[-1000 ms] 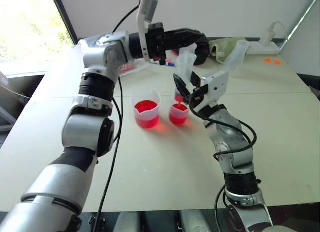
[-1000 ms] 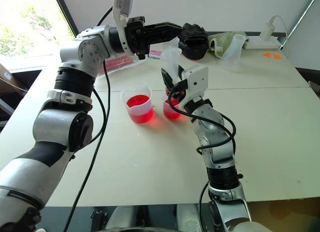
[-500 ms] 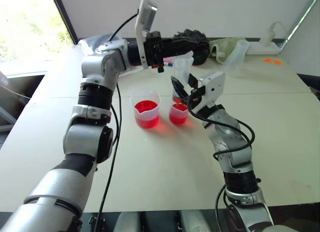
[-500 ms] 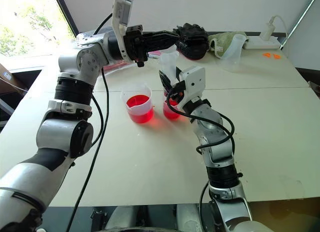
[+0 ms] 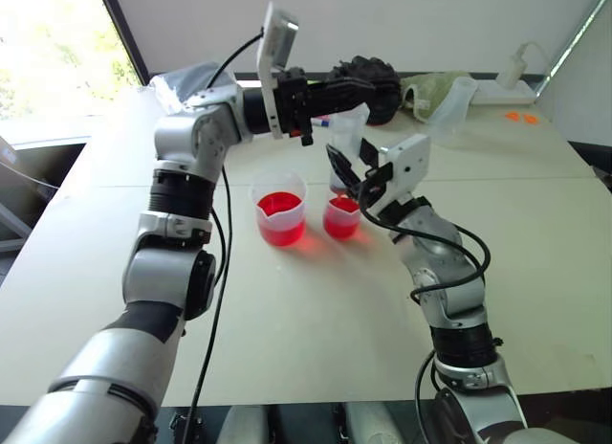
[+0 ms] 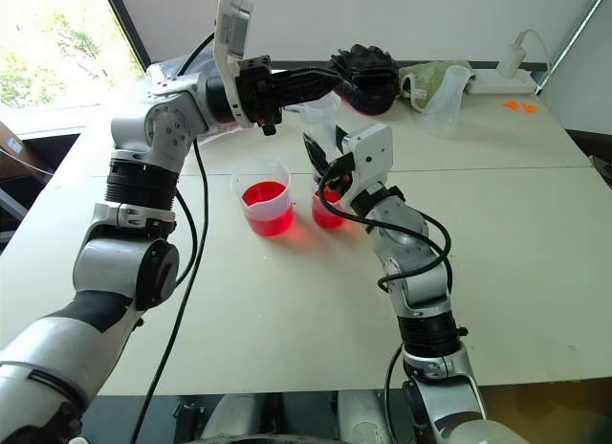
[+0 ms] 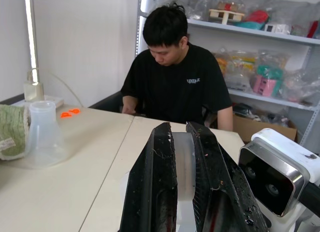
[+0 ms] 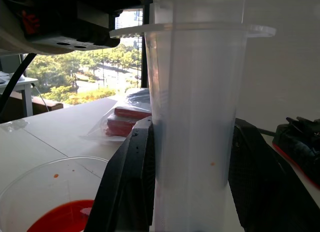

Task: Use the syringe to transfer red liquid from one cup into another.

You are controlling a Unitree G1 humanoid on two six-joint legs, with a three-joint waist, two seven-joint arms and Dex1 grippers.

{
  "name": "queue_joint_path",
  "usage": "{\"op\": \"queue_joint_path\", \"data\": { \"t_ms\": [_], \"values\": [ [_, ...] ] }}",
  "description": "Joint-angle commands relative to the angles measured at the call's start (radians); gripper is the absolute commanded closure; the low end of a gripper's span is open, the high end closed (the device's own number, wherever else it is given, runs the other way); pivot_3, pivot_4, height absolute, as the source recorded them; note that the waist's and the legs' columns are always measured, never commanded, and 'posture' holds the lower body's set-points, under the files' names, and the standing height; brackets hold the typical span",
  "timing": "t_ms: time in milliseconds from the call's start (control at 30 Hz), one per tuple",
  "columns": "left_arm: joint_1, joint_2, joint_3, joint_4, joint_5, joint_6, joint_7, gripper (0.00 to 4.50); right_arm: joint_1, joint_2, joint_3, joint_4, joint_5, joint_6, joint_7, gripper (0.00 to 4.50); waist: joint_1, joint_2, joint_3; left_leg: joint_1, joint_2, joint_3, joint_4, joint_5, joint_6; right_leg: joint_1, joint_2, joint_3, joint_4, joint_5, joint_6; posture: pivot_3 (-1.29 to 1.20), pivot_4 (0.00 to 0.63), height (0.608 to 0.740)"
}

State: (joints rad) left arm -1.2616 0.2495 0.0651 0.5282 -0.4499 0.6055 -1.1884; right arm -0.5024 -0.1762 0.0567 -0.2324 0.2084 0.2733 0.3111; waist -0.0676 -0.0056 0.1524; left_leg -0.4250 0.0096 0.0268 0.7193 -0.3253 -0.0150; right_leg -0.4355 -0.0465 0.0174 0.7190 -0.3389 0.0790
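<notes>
Lab or workshop: stocked shelves [image 7: 260, 22], plain worktable [image 5: 316, 310], seated person [image 7: 172, 77].

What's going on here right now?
The right gripper holds the syringe upright by its barrel over the smaller cup, which holds red liquid. The left gripper is shut on the plunger at the top. The beaker beside it also has red liquid in it. A person sits at the table's far end.

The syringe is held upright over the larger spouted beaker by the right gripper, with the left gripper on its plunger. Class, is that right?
Not quite: the syringe stands over the smaller cup, not the spouted beaker, as the left eye view shows. The right gripper holds its barrel; the left gripper is on the plunger.
</notes>
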Motion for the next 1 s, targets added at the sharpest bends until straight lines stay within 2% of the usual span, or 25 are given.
{"op": "queue_joint_path", "data": {
  "t_ms": [33,1000],
  "values": [
    [0.029,-0.019,-0.049,-0.026,-0.029,0.061,-0.046,4.48,-0.068,-0.021,-0.1,-0.03,0.004,-0.035,-0.048,3.13,0.0,0.0,0.0,0.0,0.0,0.0,0.0,0.0,0.0,0.0,0.0,0.0,0.0,0.0,0.0,0.0,0.15,0.711],
    [0.052,-0.027,-0.044,-0.042,-0.068,0.102,-0.018,4.48,-0.05,-0.068,-0.11,-0.082,0.033,0.004,-0.049,3.13,0.001,0.0,0.0,0.0,0.0,0.0,0.0,0.0,0.0,0.0,0.0,0.0,0.0,0.0,0.0,0.0,0.15,0.711]
  ]
}}
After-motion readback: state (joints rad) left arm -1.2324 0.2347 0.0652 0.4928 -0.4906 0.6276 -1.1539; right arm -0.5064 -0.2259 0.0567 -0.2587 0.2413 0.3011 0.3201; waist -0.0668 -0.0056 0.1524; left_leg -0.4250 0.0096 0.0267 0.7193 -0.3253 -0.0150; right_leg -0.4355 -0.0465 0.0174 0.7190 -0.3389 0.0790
